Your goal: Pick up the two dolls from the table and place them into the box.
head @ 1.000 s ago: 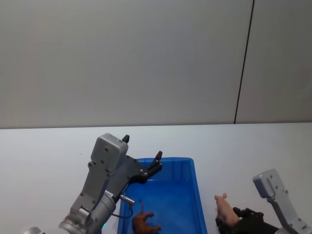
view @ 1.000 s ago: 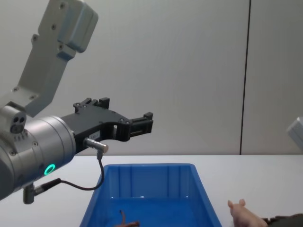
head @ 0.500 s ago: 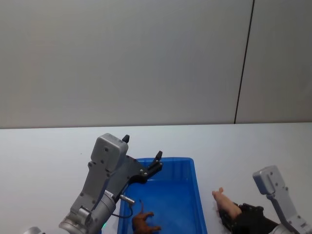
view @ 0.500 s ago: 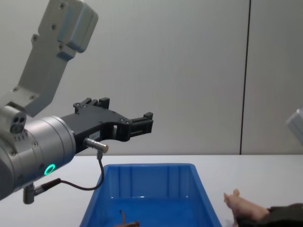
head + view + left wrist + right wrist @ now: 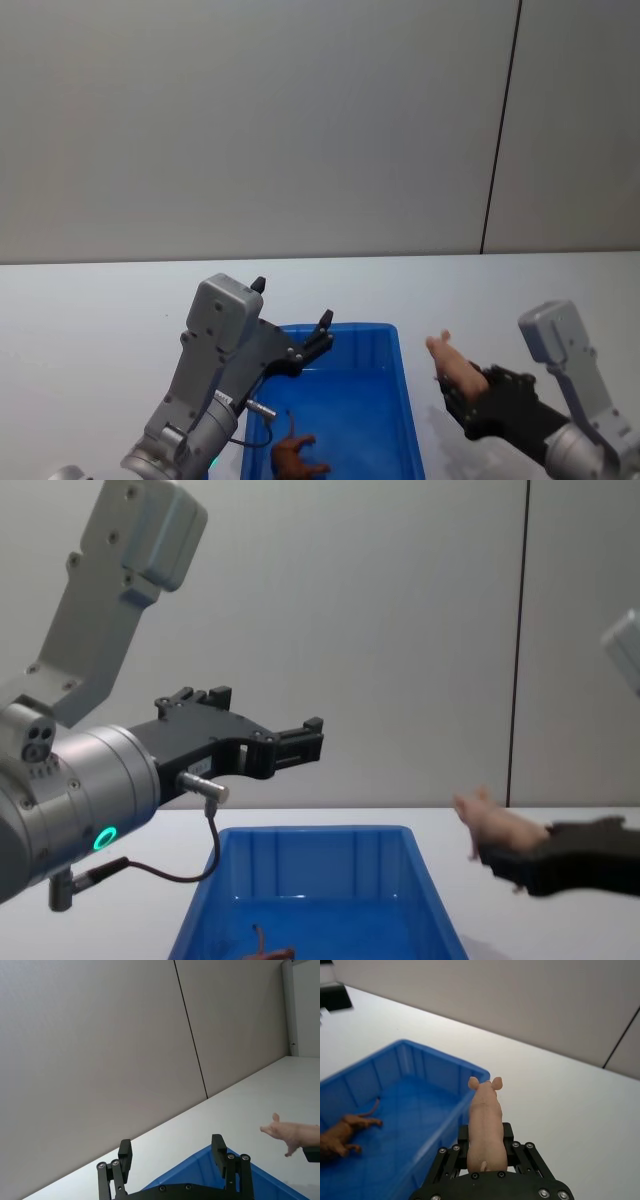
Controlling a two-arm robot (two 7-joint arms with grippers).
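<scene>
The reddish-brown plastic lion figurine (image 5: 293,457) lies inside the bright blue rectangular plastic box (image 5: 350,328), its head end cut off by the head view's bottom edge. In the chest view just its thin tail and a strip of back rise above that edge. The box's near end is cut off in both views. The pale pink plastic pig figurine (image 5: 451,364) has its hindquarters hidden between the fingers of the right gripper (image 5: 462,386). In the chest view both are blurred.
</scene>
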